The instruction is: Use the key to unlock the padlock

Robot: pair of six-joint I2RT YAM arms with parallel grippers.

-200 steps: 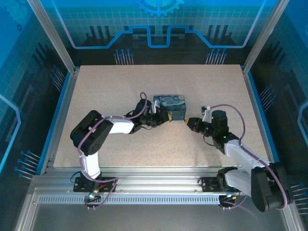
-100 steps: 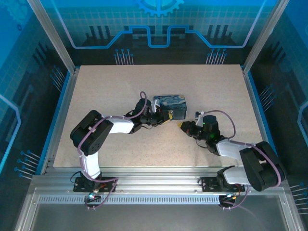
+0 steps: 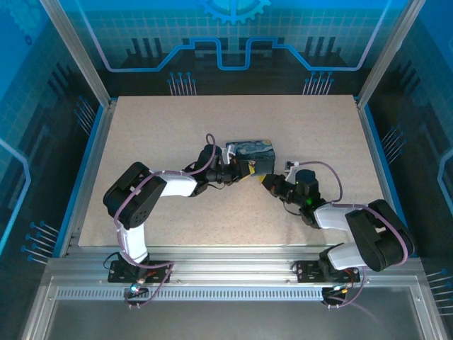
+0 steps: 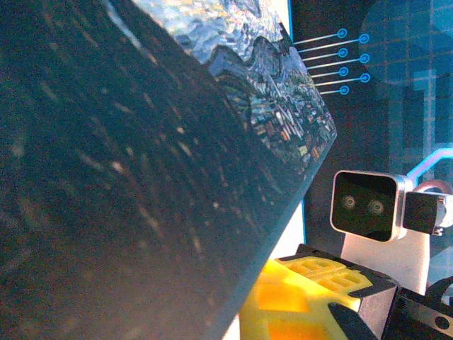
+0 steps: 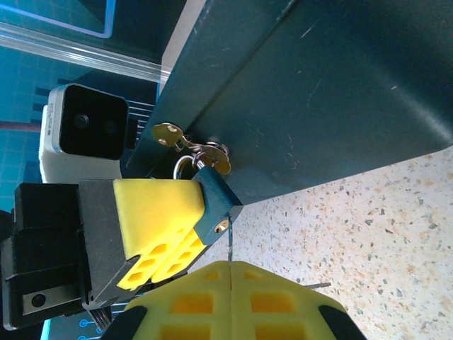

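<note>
While the left arm is seen in the same bent pose as a second ago, its left gripper is kept against the near face of the painted box on the table. In the right wrist view the padlock is seen held clear of the table at the tip of that gripper's yellow pad. It is taken to be pinched there, though the second finger is hidden. The padlock's shackle is turned up towards the dark box wall, and it is hooked through the box's brass hasp. The keyhole end is pointed down and towards the right. The box is found slightly turned compared with the earlier overhead picture.

Further right, the greatest change is noted: the right gripper has been brought leftward, closer to the padlock, and the right arm's elbow has been drawn in from the table's near right corner towards the middle. The right gripper's yellow pads are pressed together, and a thin blade, taken to be the key, is gripped edge-on in the seam between them. Its tip is placed at the padlock's keyhole end, but whether it has been inserted cannot be told.
</note>
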